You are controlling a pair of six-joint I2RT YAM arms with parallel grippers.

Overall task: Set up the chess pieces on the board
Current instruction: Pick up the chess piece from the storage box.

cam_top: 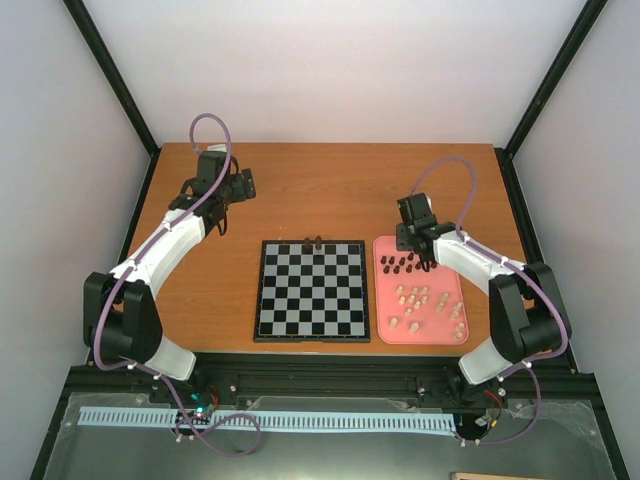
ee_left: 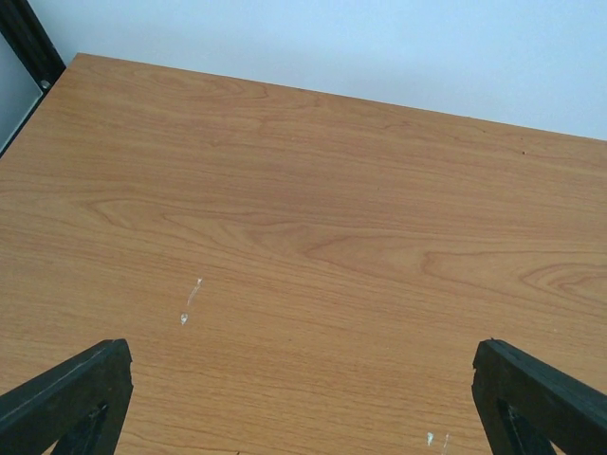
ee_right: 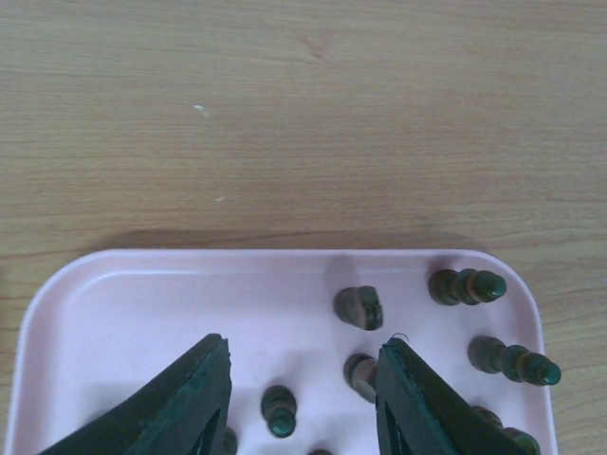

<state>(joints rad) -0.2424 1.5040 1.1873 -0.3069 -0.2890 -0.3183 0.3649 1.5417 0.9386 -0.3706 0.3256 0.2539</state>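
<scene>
Right wrist: right fingers apart over upright dark chess pieces, left fingers apart.

- Soft, even light is filling the top view, and the pink tray is showing bright, barely shadowed.
- From the right wrist, a dim shadow band is lying on the table just beyond the tray's far rim.
- Dark chess pieces on the tray are looking slightly blurred and casting faint shadows.
- The left wrist view is giving crisp wood grain.
</scene>
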